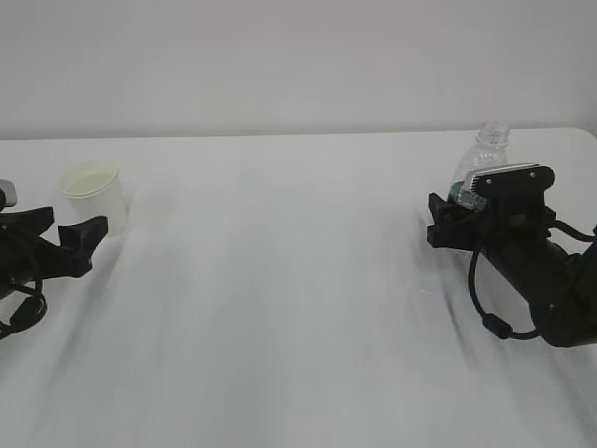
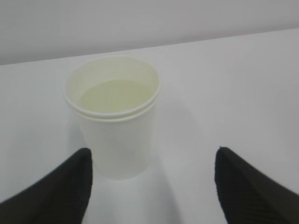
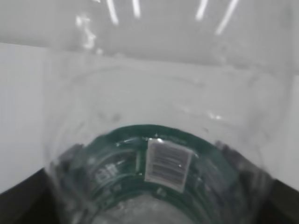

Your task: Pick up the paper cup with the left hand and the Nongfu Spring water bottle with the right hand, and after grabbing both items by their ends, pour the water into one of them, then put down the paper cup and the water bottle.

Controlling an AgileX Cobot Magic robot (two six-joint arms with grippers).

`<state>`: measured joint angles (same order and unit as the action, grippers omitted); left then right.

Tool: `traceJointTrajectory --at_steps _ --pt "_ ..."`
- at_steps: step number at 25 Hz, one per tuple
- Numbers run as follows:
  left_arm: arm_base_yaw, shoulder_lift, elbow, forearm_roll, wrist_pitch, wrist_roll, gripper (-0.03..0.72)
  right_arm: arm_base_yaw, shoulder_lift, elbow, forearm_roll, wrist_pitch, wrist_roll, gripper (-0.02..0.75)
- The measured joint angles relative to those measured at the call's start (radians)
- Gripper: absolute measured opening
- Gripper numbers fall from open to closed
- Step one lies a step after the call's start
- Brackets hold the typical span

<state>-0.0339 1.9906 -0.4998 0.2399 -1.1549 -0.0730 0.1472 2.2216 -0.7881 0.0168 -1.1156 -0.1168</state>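
Exterior view: the paper cup (image 1: 93, 192) is seen standing upright on the white surface (image 1: 280, 280) at far left, w/ pale liquid inside. The left end effector (image 1: 86, 238) is set low just in front of the cup, fingers wide apart, nothing held. At right, the Nongfu Spring water bottle (image 1: 485, 154) stands upright, no cap. The right end effector (image 1: 448, 219) is placed around its lower part; whether it is gripped or let go can't be told. In the left wrist view, one finger (image 2: 60, 186) is very near the cup.
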Motion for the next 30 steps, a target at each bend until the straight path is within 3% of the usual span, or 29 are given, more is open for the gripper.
traceJointTrajectory --at_steps 30 --pt "0.0 0.0 0.0 0.002 0.0 -0.002 0.587 0.0 -0.058 0.131 0.004 -0.023 0.057 0.609"
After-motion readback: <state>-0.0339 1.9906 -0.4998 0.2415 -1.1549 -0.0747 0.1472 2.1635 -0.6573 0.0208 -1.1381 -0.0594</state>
